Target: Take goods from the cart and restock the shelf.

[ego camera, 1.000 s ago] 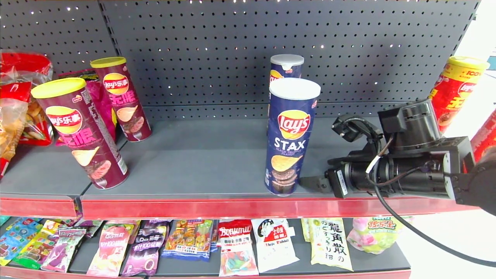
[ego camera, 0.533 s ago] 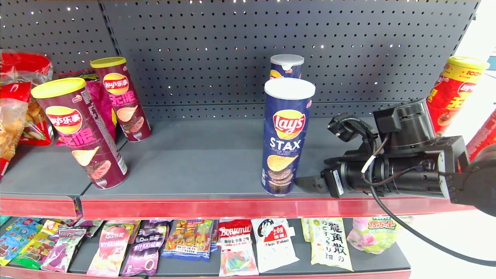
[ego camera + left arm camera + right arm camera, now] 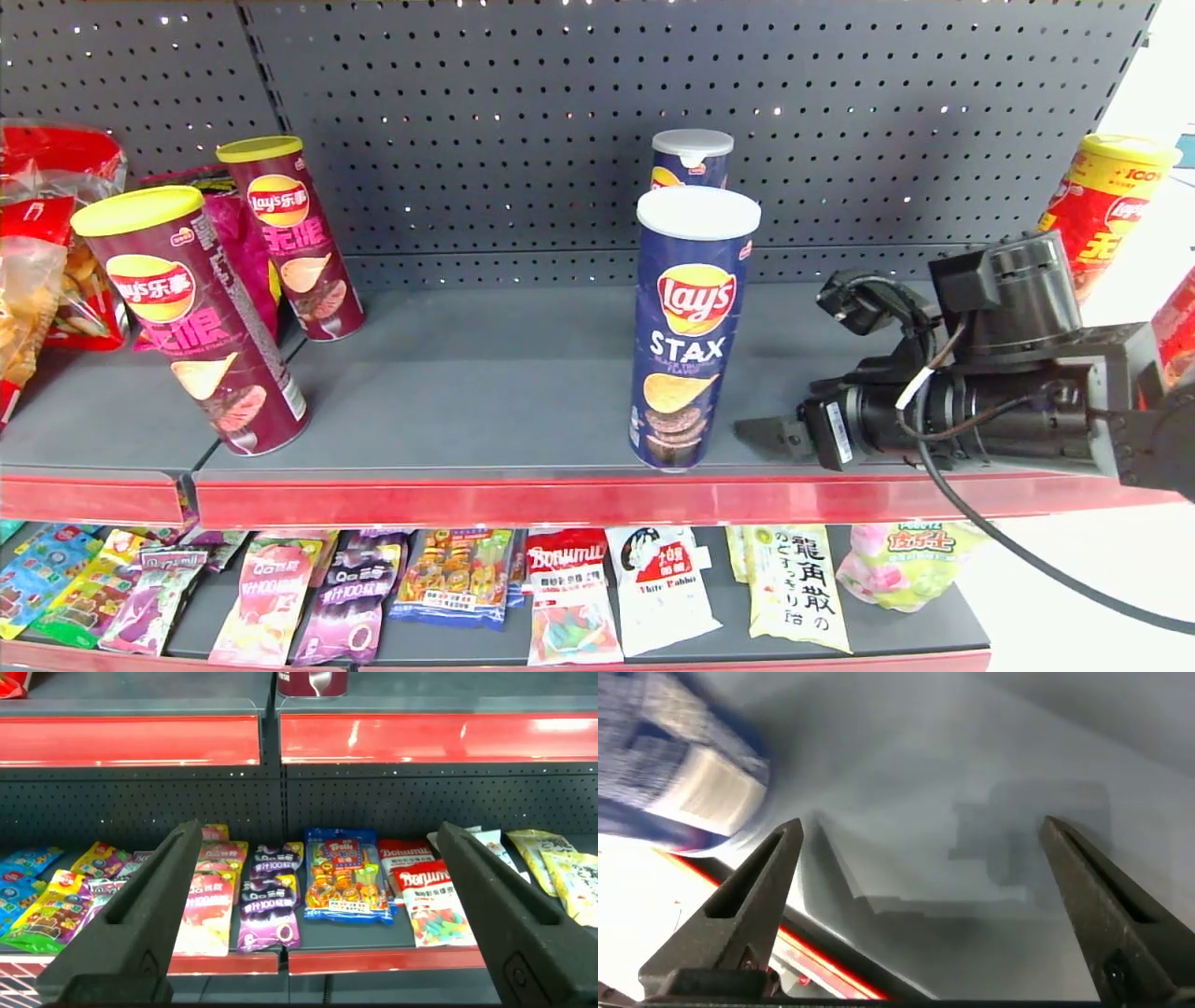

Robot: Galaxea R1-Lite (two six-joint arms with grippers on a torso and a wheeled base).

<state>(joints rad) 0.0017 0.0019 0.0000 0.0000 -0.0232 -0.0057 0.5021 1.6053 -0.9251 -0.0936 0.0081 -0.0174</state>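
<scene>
Just beside the released right gripper (image 3: 761, 436), not touching it, a blue chip can (image 3: 693, 327) stands upright on the shelf (image 3: 467, 392); the left gripper (image 3: 322, 915) is spread wide.

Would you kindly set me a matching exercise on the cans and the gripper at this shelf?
Things:
1. front blue can
2. front maroon can
3. red can
4. right gripper

Descriptions:
A. open, beside the blue can's base, not touching it
B. yellow lid, at the far right
C. white lid, by the front edge of the shelf
D. yellow lid, on the left part of the shelf

Pairs: 1-C, 2-D, 3-B, 4-A
</scene>
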